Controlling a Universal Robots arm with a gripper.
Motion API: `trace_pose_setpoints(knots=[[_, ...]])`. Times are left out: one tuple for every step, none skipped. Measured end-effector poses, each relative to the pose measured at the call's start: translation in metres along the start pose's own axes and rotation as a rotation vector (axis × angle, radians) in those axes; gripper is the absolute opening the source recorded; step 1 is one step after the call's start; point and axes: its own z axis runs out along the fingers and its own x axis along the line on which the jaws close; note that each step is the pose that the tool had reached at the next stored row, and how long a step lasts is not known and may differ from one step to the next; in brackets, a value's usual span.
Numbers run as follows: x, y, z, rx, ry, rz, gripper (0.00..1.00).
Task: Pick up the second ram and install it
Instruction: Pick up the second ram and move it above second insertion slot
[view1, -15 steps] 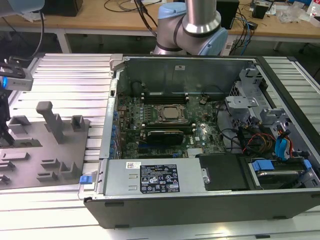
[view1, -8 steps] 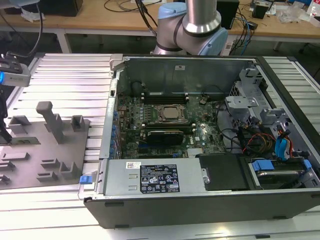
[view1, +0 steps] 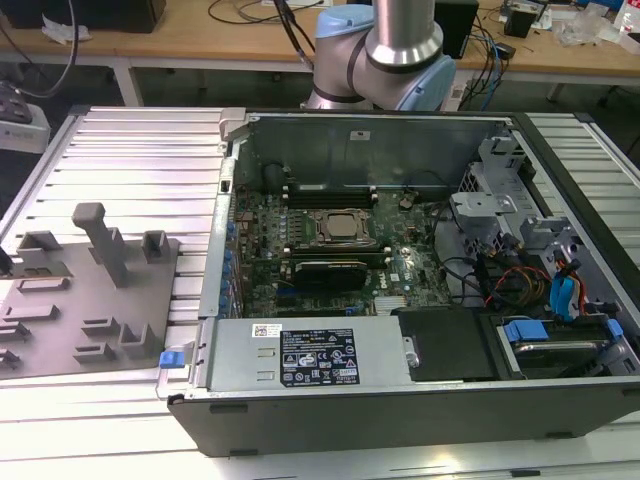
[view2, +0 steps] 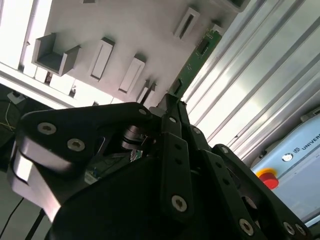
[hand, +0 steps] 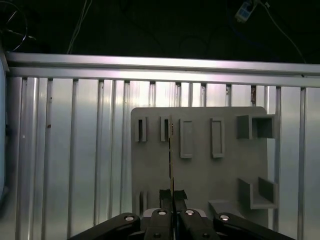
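The gripper (hand: 172, 197) is pinching the second ram (hand: 171, 160) by one end, holding it edge-on above the grey tray (hand: 205, 175) lying at the exterior view's left of the open computer (view1: 380, 420); lifting looks done, installing is still waiting.

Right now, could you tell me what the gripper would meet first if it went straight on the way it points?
Probably the grey holder tray: the gripper, jaws shut on the second ram, points at it, though the gap is unclear.
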Motion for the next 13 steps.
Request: trace_pose_setpoints(knots=[[0.0000,0.0001,-0.0015,0.0000,0.0000,0.000,0.13],[0.0000,0.0002,-0.0041,0.0000,0.0000,0.000,0.13],[0.0000,0.0003,-0.0079,0.0000,0.0000,0.000,0.13],[0.0000,0.0003,-0.0100,0.0000,0.0000,0.000,0.13],[0.0000,0.0004,-0.0114,0.0000,0.0000,0.000,0.13],[0.0000,0.0005,-0.0144,0.0000,0.0000,0.000,0.13],[-0.0001,0.0006,-0.0178,0.0000,0.0000,0.000,0.13],[-0.0001,0.0007,-0.0201,0.0000,0.0000,0.000,0.13],[-0.0001,0.0007,-0.0219,0.0000,0.0000,0.000,0.13],[-0.0002,0.0009,-0.0250,0.0000,0.0000,0.000,0.13],[-0.0002,0.0010,-0.0281,0.0000,0.0000,0.000,0.13],[-0.0002,0.0011,-0.0318,0.0000,0.0000,0.000,0.13],[-0.0003,0.0012,-0.0342,0.0000,0.0000,0.000,0.13]])
